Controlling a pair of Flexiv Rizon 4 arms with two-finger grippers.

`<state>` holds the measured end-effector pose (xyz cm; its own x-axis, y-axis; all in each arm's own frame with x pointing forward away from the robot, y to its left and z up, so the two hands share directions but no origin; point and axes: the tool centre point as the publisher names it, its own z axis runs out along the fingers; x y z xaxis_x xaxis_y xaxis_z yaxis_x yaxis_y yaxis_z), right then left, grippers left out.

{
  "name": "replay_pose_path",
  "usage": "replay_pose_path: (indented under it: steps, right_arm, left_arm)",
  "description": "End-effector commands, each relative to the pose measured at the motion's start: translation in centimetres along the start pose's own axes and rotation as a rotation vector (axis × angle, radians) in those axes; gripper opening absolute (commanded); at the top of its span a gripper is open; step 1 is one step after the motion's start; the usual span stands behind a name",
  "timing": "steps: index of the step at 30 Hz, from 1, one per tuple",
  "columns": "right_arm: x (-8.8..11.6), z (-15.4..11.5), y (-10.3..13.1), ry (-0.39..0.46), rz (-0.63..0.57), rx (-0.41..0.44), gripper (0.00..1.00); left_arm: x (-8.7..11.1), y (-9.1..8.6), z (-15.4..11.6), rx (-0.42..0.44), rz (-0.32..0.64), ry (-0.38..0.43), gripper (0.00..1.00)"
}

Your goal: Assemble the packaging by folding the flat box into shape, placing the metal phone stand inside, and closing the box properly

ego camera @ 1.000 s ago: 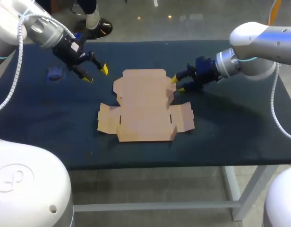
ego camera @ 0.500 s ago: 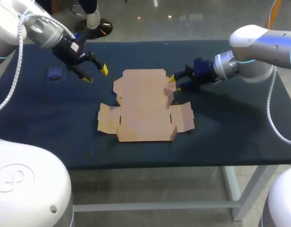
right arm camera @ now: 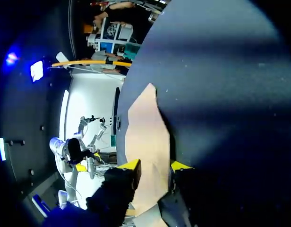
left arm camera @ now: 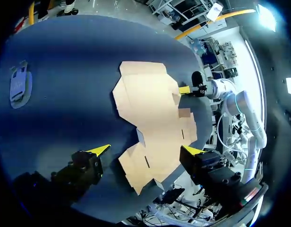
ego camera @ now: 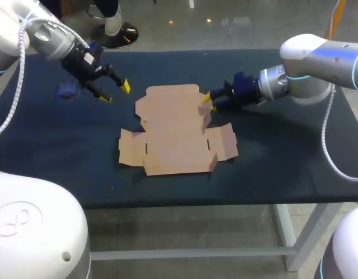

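The counter (ego camera: 272, 157) carries the box (ego camera: 176, 131) at its middle. It is a cardboard blank lying mostly flat, its far right flap slightly lifted and no wall raised. The right gripper (ego camera: 210, 102) is down at the box's far right flap, its jaws set narrow with the flap's edge between them. I cannot see them pinch it, so I take them as not gripping yet. The left gripper (ego camera: 116, 93) hangs above the counter just off the box's far left corner, jaws wide and holding nothing. A small blue piece, likely the stand (ego camera: 67, 89), lies well apart from the box, beyond the left gripper. By my judgement no step is finished: folding is barely begun at that flap, and loading the stand and closing the box remain.
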<state>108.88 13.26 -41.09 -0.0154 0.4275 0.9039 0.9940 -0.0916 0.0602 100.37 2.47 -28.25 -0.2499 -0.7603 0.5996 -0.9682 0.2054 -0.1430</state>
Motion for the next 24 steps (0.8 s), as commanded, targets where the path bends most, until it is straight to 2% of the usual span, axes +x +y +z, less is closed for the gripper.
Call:
replay_pose_path:
  steps: [1,5,8,19,24]
  right_arm:
    - [-0.4,0.4,0.0,0.043,-0.035,-0.02,0.28]
    - [0.2,0.0,-0.3,0.063,-0.076,-0.053,0.15]
    - [0.7,-0.3,-0.5,0.068,-0.097,-0.071,0.1]
    - [2.0,-1.2,-0.7,0.104,-0.151,-0.116,0.0]
    - [2.8,-1.8,-0.8,0.134,-0.181,-0.13,0.0]
  left_arm:
    - [-0.1,0.0,-0.1,-0.018,0.003,0.001,1.0]
    - [-0.2,0.0,0.1,-0.051,0.02,0.014,1.0]
    - [-0.1,0.0,0.2,-0.062,0.033,0.026,1.0]
    - [0.4,0.2,0.6,-0.097,0.09,0.048,1.0]
    - [0.6,0.3,0.7,-0.054,0.16,0.061,1.0]
